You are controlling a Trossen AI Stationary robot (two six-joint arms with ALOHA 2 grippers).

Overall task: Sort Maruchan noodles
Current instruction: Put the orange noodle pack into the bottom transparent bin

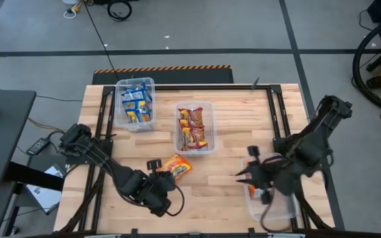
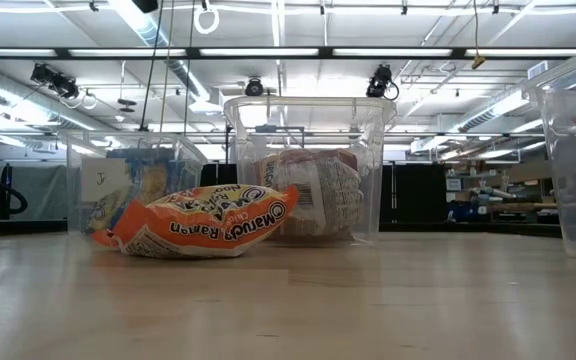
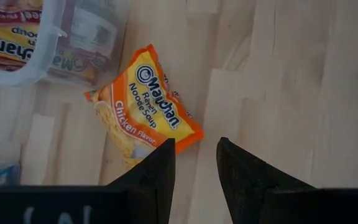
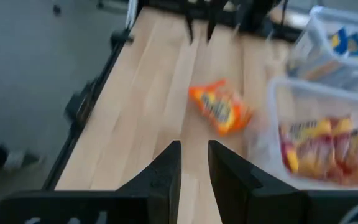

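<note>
One orange-and-white Maruchan noodle packet (image 1: pixel 176 166) lies flat on the wooden table (image 1: pixel 223 192), near its middle; it also shows in the low view (image 2: pixel 203 222) and both wrist views (image 3: pixel 145 106) (image 4: pixel 221 107). My left gripper (image 1: pixel 155 165) (image 3: pixel 194 163) hangs open just left of the packet and above it, with nothing between its fingers. My right gripper (image 1: pixel 241 174) (image 4: pixel 194 163) is raised over the table's right side, open and empty, beside a clear bin (image 1: pixel 290 210) that holds an orange packet (image 1: pixel 264 194).
A clear bin of blue-and-yellow packets (image 1: pixel 135 104) stands at the far left. Another with red-and-yellow packets (image 1: pixel 195 127) stands at the far middle, close behind the loose packet. Black frame rails (image 1: pixel 273 112) run along the table's sides. Bare wood lies between the two arms.
</note>
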